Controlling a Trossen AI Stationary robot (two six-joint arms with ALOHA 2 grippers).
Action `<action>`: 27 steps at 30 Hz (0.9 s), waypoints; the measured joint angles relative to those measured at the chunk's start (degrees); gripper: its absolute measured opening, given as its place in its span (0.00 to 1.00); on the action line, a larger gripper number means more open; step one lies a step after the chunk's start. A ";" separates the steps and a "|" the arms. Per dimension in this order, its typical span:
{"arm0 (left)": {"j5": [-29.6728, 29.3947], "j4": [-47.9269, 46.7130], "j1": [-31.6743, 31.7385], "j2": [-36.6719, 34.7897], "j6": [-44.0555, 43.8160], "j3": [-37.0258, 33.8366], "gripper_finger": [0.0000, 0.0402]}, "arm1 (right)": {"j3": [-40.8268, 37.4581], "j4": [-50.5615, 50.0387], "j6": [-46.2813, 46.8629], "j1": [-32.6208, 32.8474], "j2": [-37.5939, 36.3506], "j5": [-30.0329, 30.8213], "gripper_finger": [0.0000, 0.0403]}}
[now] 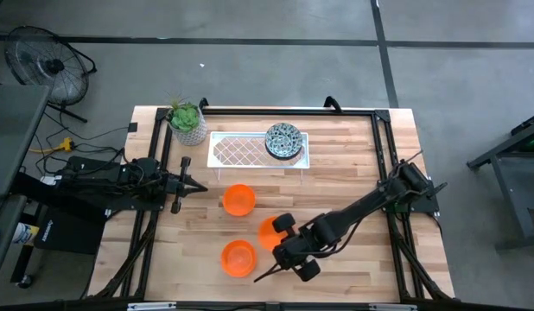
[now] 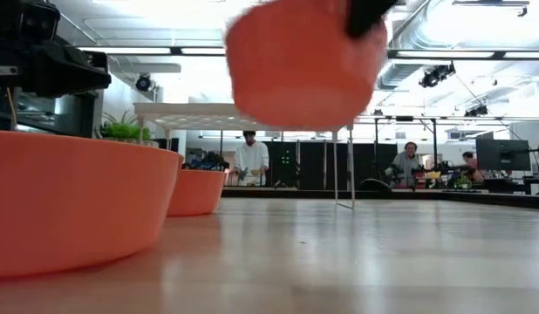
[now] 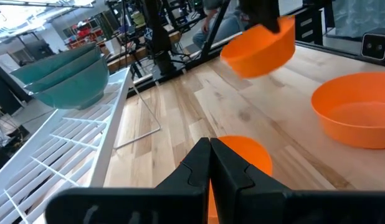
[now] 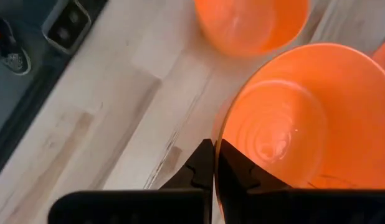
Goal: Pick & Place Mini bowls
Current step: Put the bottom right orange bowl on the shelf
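Note:
Three plain orange mini bowls show. One (image 1: 269,231) is in my right gripper (image 4: 214,152), lifted over the table's near middle. Another (image 1: 238,199) stands on its base toward the middle, and the third (image 1: 238,257) stands near the near edge. The patterned mini bowls (image 1: 284,141) sit stacked on the white wire rack (image 1: 241,150) at the far side. My left gripper (image 3: 210,163) is shut and hovers left of the middle orange bowl (image 3: 245,154), touching nothing. My right gripper pinches the orange bowl's rim (image 4: 222,134), one finger inside the bowl and one outside. The fingers come at it slanting down from the table's right. The bowl (image 2: 304,61) hangs lifted clear of the table, open side up and slightly tilted.
A white-potted green plant (image 1: 187,122) stands at the far left corner beside the rack. A black frame (image 1: 384,155) runs around the tabletop. Bare wood lies right of the bowls. People show in the room beyond the table (image 2: 249,161).

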 joint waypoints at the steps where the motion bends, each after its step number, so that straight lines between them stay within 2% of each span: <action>1: 0.25 0.02 0.00 -0.02 -0.20 0.00 0.00 | 1.24 -0.28 -0.20 -0.10 0.00 0.03 0.00; 7: 1.83 0.45 -0.02 -0.01 -3.43 0.00 0.00 | 6.78 -1.26 -1.22 -0.51 0.00 2.54 0.00; 13: 3.99 0.46 -0.02 0.64 -6.15 2.00 0.02 | 8.27 -1.75 -1.74 -0.88 0.00 3.29 0.00; 16: 4.51 -0.50 -0.02 2.33 -6.32 4.91 0.08 | 8.27 -1.87 -1.74 -1.06 0.00 3.20 0.00; 20: 4.64 -3.20 -0.02 7.13 -6.61 9.72 0.22 | 8.27 -1.69 -1.74 -1.59 0.00 2.86 0.00; 24: 9.72 -6.65 -0.01 13.94 -4.11 15.02 0.37 | 8.27 -0.24 -1.74 -2.38 0.00 0.68 0.00; 27: 11.84 -11.92 -0.04 20.11 0.24 19.62 0.42 | 8.27 0.72 -1.78 -3.22 0.00 -1.80 0.00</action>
